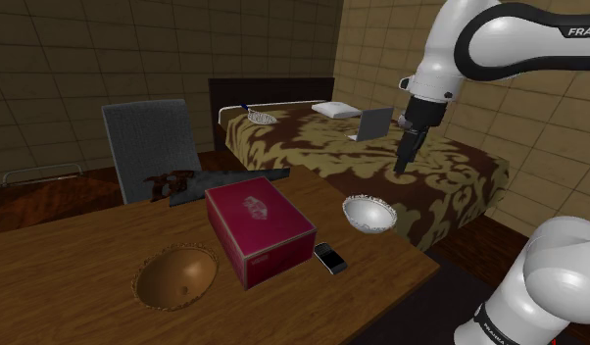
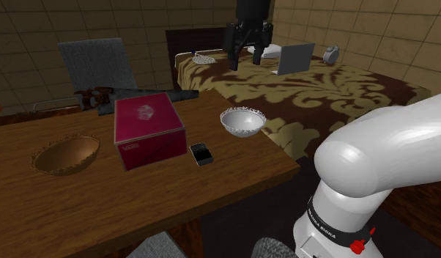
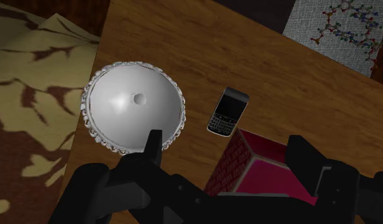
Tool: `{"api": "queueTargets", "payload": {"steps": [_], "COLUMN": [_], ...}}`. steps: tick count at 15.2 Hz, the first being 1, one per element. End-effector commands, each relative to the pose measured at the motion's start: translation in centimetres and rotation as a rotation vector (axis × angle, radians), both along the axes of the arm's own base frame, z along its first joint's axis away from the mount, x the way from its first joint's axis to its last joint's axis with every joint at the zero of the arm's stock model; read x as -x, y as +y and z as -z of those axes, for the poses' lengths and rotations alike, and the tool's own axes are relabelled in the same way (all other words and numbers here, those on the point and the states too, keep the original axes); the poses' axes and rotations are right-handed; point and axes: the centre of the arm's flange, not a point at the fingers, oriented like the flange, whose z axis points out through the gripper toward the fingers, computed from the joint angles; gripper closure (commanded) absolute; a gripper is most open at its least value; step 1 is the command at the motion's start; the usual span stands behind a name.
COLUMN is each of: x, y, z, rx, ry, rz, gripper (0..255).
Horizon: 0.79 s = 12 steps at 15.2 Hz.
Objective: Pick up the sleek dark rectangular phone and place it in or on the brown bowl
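The phone (image 1: pixel 329 257) (image 2: pixel 201 154) (image 3: pixel 228 111), dark and rectangular with a screen and a keypad, is seen lying flat on the wooden table (image 1: pixel 68 265) (image 2: pixel 138 212) (image 3: pixel 184 44), near the table edge that faces the bed. It is not held by anything.

In the shoulder view it is found at about 4 o'clock from a dark red box (image 1: pixel 259 230) (image 2: pixel 148 128) (image 3: pixel 254 172), just beside the box's near corner. A white bowl (image 1: pixel 368 214) (image 2: pixel 242 122) (image 3: pixel 134 105) with a beaded rim is set at about 1 o'clock from the phone, near it but apart. In the wrist view the phone is shown between these 2 things.

The brown bowl (image 1: pixel 175 277) (image 2: pixel 66 155) is placed at about 9 o'clock from the phone in the shoulder view, on the far side of the box and well apart from the phone. Nothing is seen inside it.

The gripper (image 1: pixel 402 162) (image 2: pixel 245 60) (image 3: pixel 226 141) is held high above the table, at about 1 o'clock from the white bowl in the shoulder view. Its 2 fingers are spread wide and nothing is grasped between them.

Beyond the table, a bed (image 1: pixel 450 167) (image 2: pixel 336 95) with a brown and tan patterned cover is seen, with a laptop (image 1: pixel 374 123) (image 2: pixel 295 58) on it. A grey chair (image 1: pixel 149 147) (image 2: pixel 94 66) is stood at the table's far side.
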Motion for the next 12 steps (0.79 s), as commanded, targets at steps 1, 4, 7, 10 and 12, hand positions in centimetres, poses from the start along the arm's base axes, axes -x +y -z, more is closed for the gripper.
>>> {"api": "queueTargets", "payload": {"steps": [1, 4, 7, 10, 12], "x": [0.0, -0.8, -1.7, -2.6, -3.2], "y": [0.0, 1.9, 3.7, 5.4, 6.5], "z": [0.0, 3.5, 7.0, 10.5, 12.9], "rx": [0.0, 0.013, 0.025, 0.038, 0.046], "ry": [0.0, 0.0, 0.0, 0.0, 0.0], "rz": [0.0, 0.024, 0.048, 0.072, 0.089], "gripper": [0, 0, 0, 0, 0]}}
